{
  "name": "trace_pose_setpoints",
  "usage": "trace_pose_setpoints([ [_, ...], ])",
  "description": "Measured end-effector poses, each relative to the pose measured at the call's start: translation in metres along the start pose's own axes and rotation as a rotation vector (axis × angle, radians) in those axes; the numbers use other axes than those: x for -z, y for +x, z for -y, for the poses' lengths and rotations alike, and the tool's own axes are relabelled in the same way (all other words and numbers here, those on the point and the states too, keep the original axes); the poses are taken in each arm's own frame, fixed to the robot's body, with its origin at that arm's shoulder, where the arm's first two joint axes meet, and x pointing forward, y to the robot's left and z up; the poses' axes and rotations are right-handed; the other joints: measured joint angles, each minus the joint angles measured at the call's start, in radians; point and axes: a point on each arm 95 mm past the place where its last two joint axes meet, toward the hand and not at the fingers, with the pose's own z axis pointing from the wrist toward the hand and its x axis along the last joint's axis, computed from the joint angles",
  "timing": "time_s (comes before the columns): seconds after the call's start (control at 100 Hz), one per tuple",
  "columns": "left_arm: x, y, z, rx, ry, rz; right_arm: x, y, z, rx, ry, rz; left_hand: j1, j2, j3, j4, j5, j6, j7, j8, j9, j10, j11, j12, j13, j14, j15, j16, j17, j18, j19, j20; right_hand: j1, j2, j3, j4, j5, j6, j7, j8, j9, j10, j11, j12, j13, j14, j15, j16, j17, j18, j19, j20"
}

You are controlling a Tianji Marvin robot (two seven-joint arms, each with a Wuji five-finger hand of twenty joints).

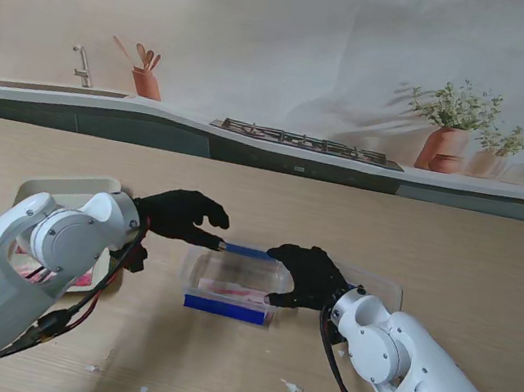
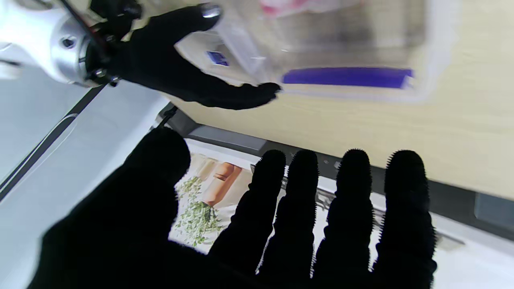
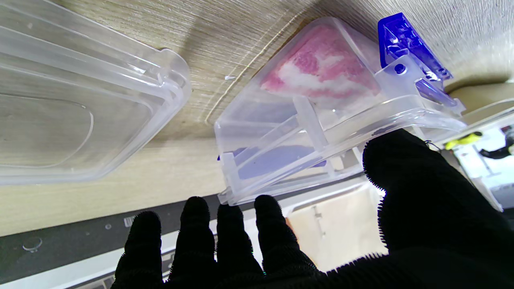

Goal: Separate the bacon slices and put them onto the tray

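My right hand (image 1: 307, 275) grips the bacon box (image 1: 234, 288), long axis left-right at mid-desk; my left hand (image 1: 180, 215) hovers, fingers spread.

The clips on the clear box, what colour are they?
Blue clips, clearest in the right wrist view.

The bacon (image 1: 230, 289) lay in the clear container (image 1: 191, 267) at the table's (image 1: 473, 264) middle; its lid (image 1: 383, 286) lay right, the tray (image 1: 50, 187) left.

Soft, even light; sharpness differs between the views.
The clear box (image 2: 321, 44) is blurred in the left wrist view, and the black fingers (image 2: 349, 216) are seen only as silhouettes.
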Motion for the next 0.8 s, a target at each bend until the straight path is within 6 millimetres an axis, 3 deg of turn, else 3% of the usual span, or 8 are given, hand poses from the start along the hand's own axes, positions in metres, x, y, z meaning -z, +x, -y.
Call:
trace_pose_setpoints([
  [0.12,-0.016,0.015,-0.012,0.076,-0.027,-0.038,0.0,0.0,0.0,-0.002,-0.002,0.0,0.001,0.022,-0.064,0.0,0.011,0.004,-0.025,-0.003,0.009,0.014,-0.055,-0.015,-0.001,0.016,-0.06,-0.027,-0.02,-0.003,-0.024,-0.002,0.0,0.0,0.0,0.0,0.0,0.0,0.0,0.0,0.0,0.0,0.0,0.0,0.0,0.0,0.0,0.0,0.0,0.0,0.0,0.0],
  [0.29,-0.036,0.023,-0.03,0.103,-0.097,-0.011,0.0,0.0,0.0,-0.003,-0.003,0.0,0.011,0.034,-0.082,0.001,0.024,0.037,-0.074,-0.035,0.009,0.051,-0.093,-0.042,-0.003,0.042,-0.095,-0.086,-0.022,-0.009,-0.026,-0.012,0.0,0.0,0.0,0.0,0.0,0.0,0.0,0.0,0.001,0.0,0.0,0.0,0.0,0.0,0.0,0.0,0.0,0.0,0.0,0.0],
  [0.8,-0.069,0.01,-0.064,0.16,-0.21,0.082,0.001,-0.001,0.0,-0.007,-0.002,-0.001,0.05,0.034,-0.069,0.005,0.026,0.062,-0.113,-0.051,-0.003,0.062,-0.101,-0.048,-0.055,0.052,-0.102,-0.098,-0.081,-0.046,-0.04,-0.013,0.0,0.0,0.0,0.0,0.0,0.0,0.0,0.0,0.001,-0.001,0.0,0.0,0.0,0.0,0.0,0.0,0.0,0.0,0.0,0.0],
])
